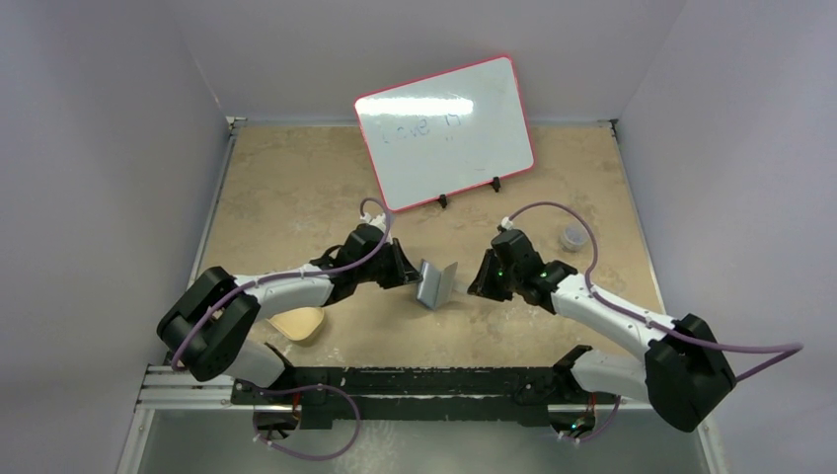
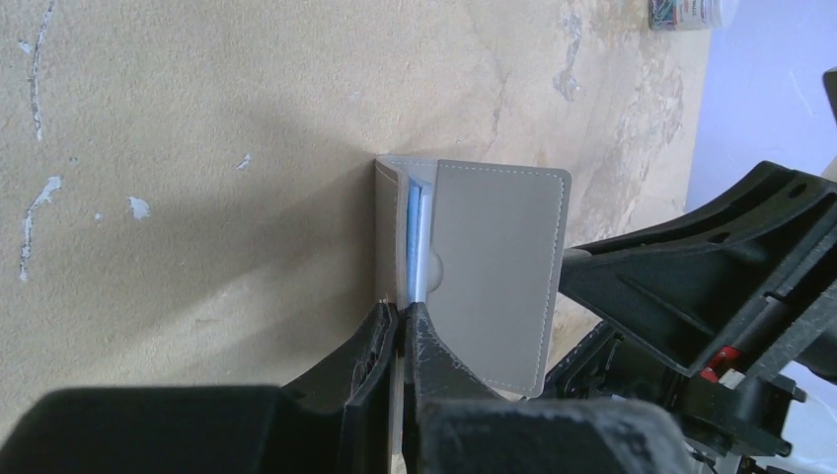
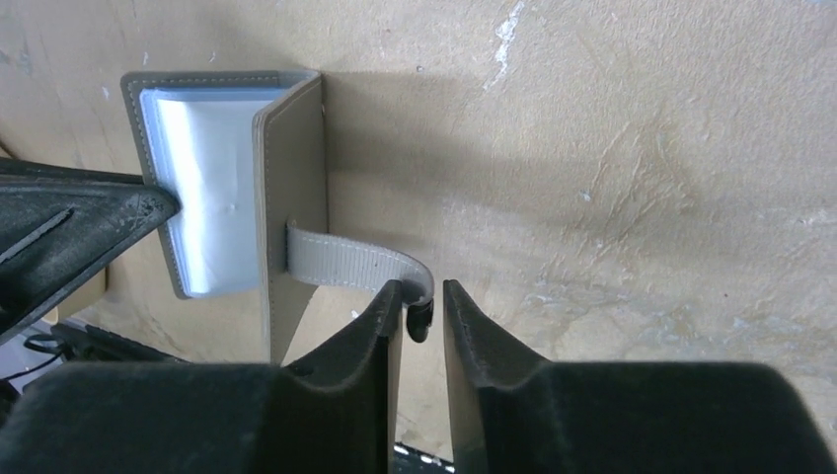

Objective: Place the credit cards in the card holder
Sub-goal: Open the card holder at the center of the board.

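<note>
Centre frame, the card holder point(image 1: 436, 283) stood half open: the left gripper point(image 2: 400, 321) clamped one cover to steady it, the right gripper point(image 3: 422, 301) sat with jaws slightly apart around its tab point(image 3: 345, 262).

Tan table point(image 1: 296, 197), scuffed w/ white chips. Red-framed whiteboard point(image 1: 444, 133) on small stands, back centre. Small clear jar point(image 1: 571, 237) near right edge. Tan rounded obj point(image 1: 296, 324) front left. Grey card holder point(image 1: 435, 284) upright mid-table; contact unclear.
</note>
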`<state>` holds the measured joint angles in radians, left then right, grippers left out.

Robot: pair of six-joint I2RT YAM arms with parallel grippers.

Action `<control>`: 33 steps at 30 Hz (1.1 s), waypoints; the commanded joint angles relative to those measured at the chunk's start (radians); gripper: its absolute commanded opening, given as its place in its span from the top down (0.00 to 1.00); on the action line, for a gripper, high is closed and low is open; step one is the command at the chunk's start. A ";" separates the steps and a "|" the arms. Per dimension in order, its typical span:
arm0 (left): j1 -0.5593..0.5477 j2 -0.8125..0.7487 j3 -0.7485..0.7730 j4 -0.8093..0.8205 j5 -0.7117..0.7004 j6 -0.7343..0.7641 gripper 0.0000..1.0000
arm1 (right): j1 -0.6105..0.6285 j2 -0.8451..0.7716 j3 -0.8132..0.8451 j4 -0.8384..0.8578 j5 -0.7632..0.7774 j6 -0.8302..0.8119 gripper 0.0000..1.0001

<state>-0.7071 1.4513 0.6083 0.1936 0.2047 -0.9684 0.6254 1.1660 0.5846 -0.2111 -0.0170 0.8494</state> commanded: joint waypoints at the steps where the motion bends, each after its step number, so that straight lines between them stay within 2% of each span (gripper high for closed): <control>1: 0.004 -0.043 0.003 0.023 0.011 -0.007 1.00 | -0.005 -0.049 0.106 -0.094 -0.004 -0.002 0.72; 3: 0.001 -0.065 0.012 -0.006 -0.001 -0.002 1.00 | -0.004 -0.075 0.149 -0.096 0.008 -0.004 0.67; 9: -0.013 -0.109 0.032 -0.070 -0.046 0.010 1.00 | 0.002 -0.135 0.168 0.016 -0.119 0.059 0.55; 20: -0.036 -0.119 0.045 -0.105 -0.091 0.034 1.00 | 0.050 0.045 0.220 0.181 -0.149 0.088 0.53; 33: -0.037 -0.116 0.022 -0.044 -0.077 0.030 1.00 | 0.070 0.263 0.229 0.312 -0.185 0.093 0.53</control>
<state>-0.7403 1.3636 0.6113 0.0704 0.1257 -0.9497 0.6853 1.4044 0.7712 0.0181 -0.1612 0.9352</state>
